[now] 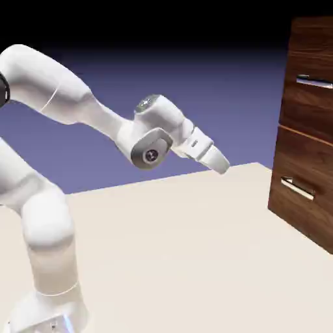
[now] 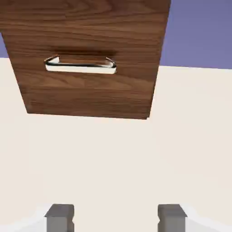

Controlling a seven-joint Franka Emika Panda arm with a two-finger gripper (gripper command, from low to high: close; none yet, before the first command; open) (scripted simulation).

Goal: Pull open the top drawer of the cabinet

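The cabinet (image 1: pixel 311 123) stands at the right edge of the exterior view, on the far right of the pale surface (image 1: pixel 182 247), its dark wood front facing left toward the arm. The top drawer (image 1: pixel 311 71) sits high on it, shut flush as far as I can tell, with its silver bar handle (image 1: pixel 315 82) running horizontally across the front; the lower drawer's handle (image 1: pixel 298 188) lies parallel below. The white arm (image 1: pixel 71 104) reaches right from the lower left, and the pincer (image 1: pixel 220 162) hangs well apart from the cabinet, pointing right and down. In the hand view its two grey fingertips (image 2: pixel 59 216) stand apart with nothing between them.

The risk I judge from here: the hand view frames only one handle (image 2: pixel 80 65), near the cabinet's bottom edge, so it is aimed at the lower drawer. Driving straight along that line would grasp the wrong bar. The hand must rise and level first, or the fingers may strike wood
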